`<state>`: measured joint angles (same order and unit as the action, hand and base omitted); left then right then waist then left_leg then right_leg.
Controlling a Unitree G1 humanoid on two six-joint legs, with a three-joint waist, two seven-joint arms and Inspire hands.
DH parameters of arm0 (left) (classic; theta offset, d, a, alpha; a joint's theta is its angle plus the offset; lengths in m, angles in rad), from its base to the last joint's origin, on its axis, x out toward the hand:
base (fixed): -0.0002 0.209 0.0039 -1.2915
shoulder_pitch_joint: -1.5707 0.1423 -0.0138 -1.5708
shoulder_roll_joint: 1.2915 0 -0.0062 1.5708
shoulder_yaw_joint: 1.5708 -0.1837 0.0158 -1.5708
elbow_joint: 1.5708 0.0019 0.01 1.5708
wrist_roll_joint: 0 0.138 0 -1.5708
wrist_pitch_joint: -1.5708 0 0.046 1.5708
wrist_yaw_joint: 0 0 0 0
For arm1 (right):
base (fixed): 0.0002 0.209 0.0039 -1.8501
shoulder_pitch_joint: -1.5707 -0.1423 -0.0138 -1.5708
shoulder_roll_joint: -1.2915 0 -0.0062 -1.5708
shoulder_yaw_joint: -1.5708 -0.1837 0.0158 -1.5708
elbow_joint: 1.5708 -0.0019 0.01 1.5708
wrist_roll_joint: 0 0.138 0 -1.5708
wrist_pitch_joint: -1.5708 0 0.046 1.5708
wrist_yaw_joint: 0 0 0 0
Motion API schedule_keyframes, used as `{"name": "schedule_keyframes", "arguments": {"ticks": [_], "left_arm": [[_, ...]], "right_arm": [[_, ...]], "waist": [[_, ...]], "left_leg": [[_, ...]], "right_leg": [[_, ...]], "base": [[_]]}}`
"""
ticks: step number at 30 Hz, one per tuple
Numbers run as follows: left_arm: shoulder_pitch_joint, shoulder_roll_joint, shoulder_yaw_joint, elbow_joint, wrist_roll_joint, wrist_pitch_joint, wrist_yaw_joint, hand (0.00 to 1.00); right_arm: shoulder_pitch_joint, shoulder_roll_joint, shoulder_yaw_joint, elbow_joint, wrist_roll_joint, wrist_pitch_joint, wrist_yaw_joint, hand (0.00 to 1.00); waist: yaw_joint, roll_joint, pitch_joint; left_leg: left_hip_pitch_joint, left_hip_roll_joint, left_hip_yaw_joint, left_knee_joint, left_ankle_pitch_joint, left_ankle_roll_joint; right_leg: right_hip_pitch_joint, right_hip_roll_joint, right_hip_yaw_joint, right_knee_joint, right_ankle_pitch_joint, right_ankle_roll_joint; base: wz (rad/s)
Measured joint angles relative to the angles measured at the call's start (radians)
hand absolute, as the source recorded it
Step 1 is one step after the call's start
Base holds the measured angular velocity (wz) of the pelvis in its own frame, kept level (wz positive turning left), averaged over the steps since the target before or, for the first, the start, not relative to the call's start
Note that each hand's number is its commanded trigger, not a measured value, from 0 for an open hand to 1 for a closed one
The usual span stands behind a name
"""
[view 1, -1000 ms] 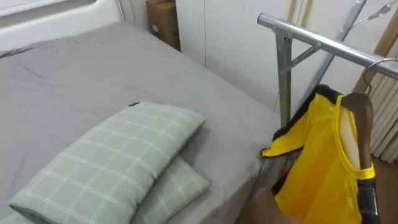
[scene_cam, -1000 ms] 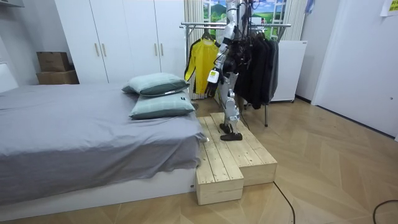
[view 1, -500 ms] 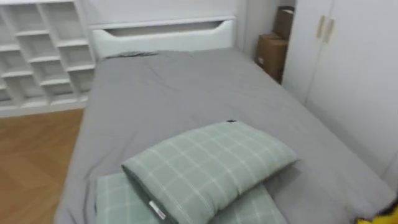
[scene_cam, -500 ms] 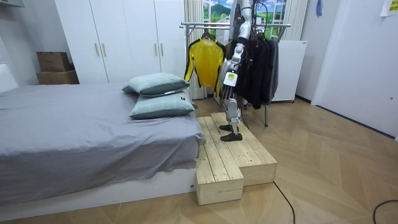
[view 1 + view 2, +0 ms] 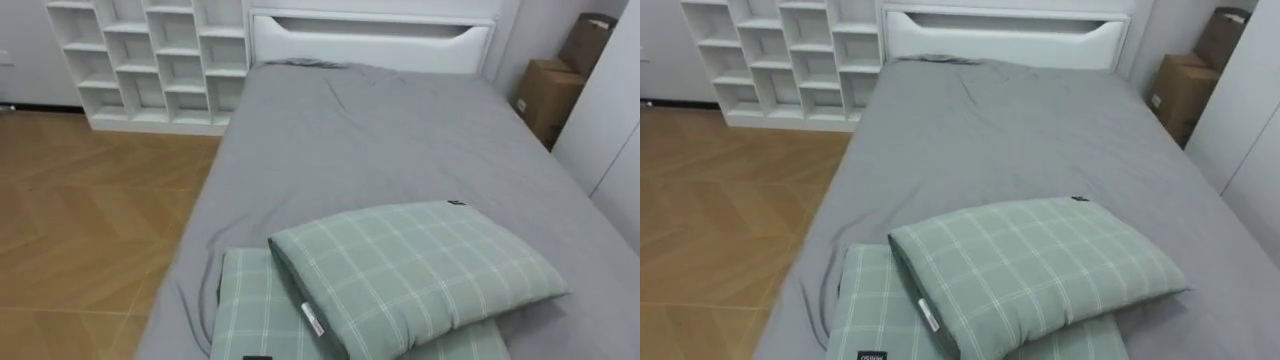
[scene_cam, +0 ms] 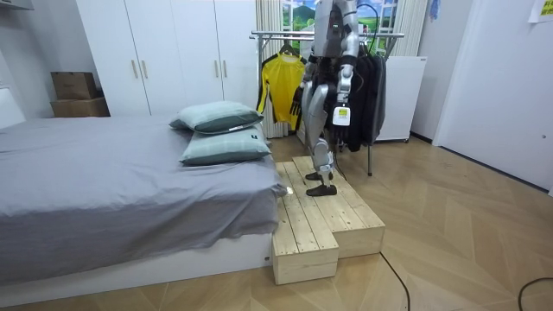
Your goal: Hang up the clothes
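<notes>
**Head camera close over the pillows, room camera well off**

The two eye views look down from the robot's head, close above the stacked pillows (image 5: 410, 270) at the near end of the grey bed (image 5: 400, 130). They face along it to the headboard (image 5: 370, 50) and the white shelves (image 5: 150, 60). The room view stands well off, facing the bed's long side, the wooden platform (image 6: 333, 220) and the clothes rail (image 6: 276, 35). All three views share the bed and pillows.

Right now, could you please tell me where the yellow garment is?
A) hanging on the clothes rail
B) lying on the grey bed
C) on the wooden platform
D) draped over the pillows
A: in the room view the yellow garment hangs from the clothes rail, right beside the standing robot.
</notes>
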<state>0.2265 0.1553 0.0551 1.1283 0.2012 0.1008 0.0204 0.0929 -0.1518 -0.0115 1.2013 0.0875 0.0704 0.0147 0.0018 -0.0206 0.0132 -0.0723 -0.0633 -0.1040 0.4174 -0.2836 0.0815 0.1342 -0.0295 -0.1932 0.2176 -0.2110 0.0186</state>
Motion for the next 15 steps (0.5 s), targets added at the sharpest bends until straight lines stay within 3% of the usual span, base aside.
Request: {"name": "schedule_keyframes", "arguments": {"ticks": [2,8,13,14,15], "left_arm": [[-0.032,0.000,0.002,-0.013,0.000,0.000,0.000,0.00],[-0.085,0.004,0.000,-0.019,-0.010,-0.022,0.002,0.00],[-0.073,0.005,-0.003,-0.005,-0.012,-0.033,0.013,0.00],[-0.066,0.003,-0.003,-0.005,-0.012,-0.033,0.016,0.00],[-0.060,0.002,-0.003,-0.005,-0.012,-0.033,0.017,0.00]], "right_arm": [[0.001,0.003,0.000,0.002,-0.017,-0.016,0.002,0.00],[0.007,0.008,0.000,0.012,-0.007,-0.030,0.007,0.00],[0.034,0.003,-0.011,0.024,0.007,-0.027,0.010,0.00],[0.043,0.002,-0.012,0.025,0.005,-0.026,0.010,0.00],[0.044,0.002,-0.012,0.028,0.004,-0.027,0.010,0.00]], "waist": [[-0.017,-0.007,0.0001],[-0.041,-0.016,-0.0011],[-0.053,-0.014,-0.0032],[-0.052,-0.010,-0.0100],[-0.050,-0.010,-0.0111]], "left_leg": [[-0.029,-0.001,-0.032,0.025,-0.002,-0.003],[-0.059,0.000,-0.062,0.077,-0.020,-0.028],[-0.054,0.004,-0.053,0.072,-0.016,-0.041],[-0.041,0.005,-0.049,0.058,-0.011,-0.044],[-0.035,0.005,-0.046,0.049,-0.008,-0.046]], "right_leg": [[-0.013,0.010,0.000,0.007,-0.001,-0.001],[-0.005,0.032,0.001,0.001,-0.021,-0.011],[-0.013,0.029,0.004,0.005,-0.049,-0.033],[-0.013,0.025,0.009,0.004,-0.050,-0.035],[-0.013,0.023,0.014,0.004,-0.051,-0.036]], "base": [[0.35],[0.14],[0.04],[-0.10],[-0.20]]}}
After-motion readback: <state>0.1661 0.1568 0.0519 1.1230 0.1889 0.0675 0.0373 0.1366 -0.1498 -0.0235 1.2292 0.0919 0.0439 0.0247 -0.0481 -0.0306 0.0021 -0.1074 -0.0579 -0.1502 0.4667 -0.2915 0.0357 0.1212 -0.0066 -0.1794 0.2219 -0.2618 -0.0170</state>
